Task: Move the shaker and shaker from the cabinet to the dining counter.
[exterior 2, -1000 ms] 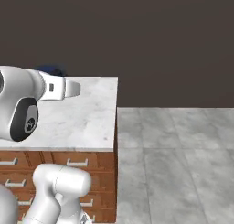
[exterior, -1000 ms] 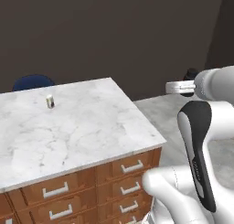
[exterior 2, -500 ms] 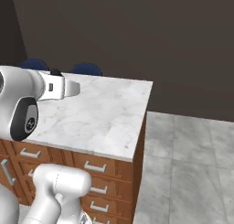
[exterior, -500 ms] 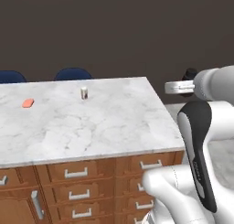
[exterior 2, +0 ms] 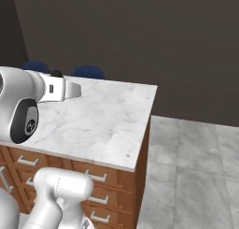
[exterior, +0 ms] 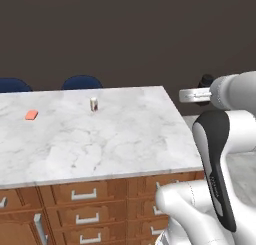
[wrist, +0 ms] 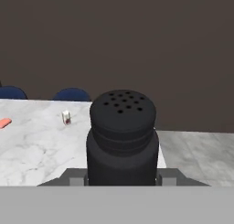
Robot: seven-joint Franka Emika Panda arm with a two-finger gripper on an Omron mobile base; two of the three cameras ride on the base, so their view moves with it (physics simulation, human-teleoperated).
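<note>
Since the earlier frame, base has swung: dining counter [exterior: 125,139] now spreads across left and centre. Shaker [wrist: 122,138] stands upright, bottom centre of hand view, clamped in the gripper [wrist: 122,178], perforated top up. Counter slab lies lower left of it, beyond; small cream jar [exterior: 93,104] sits upper centre-left.

Left base view: behind the arm, looking forward and down across the dining counter [exterior: 115,139], arm at right of frame. Right base view: same counter [exterior 2: 98,125] from the other side, arm at lower left. Hand view: close behind a black shaker [wrist: 122,138], counter [wrist: 36,150] at left beyond.
</note>
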